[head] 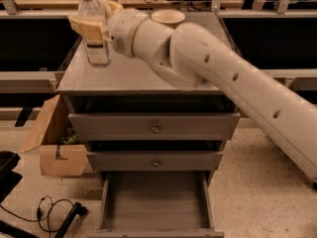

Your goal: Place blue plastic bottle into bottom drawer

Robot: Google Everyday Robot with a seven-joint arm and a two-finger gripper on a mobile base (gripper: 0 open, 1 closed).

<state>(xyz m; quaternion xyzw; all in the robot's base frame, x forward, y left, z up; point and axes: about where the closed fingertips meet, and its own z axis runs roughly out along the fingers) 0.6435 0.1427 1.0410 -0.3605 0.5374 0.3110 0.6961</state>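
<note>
The blue plastic bottle (95, 33) is clear with a white cap and is held upright over the back left of the grey cabinet top (133, 81). My gripper (90, 28) is shut on it, with tan fingers (79, 26) clasped around its middle. Whether its base touches the top, I cannot tell. My pale arm (223, 78) reaches in from the lower right across the top. The bottom drawer (156, 202) is pulled open at the foot of the cabinet, its flat floor bare. The two drawers above it are shut.
A tan bowl (168, 17) sits at the back of the cabinet top. An open cardboard box (52, 148) stands left of the cabinet. Black cables (52, 209) and a black object (7, 170) lie on the floor at the lower left.
</note>
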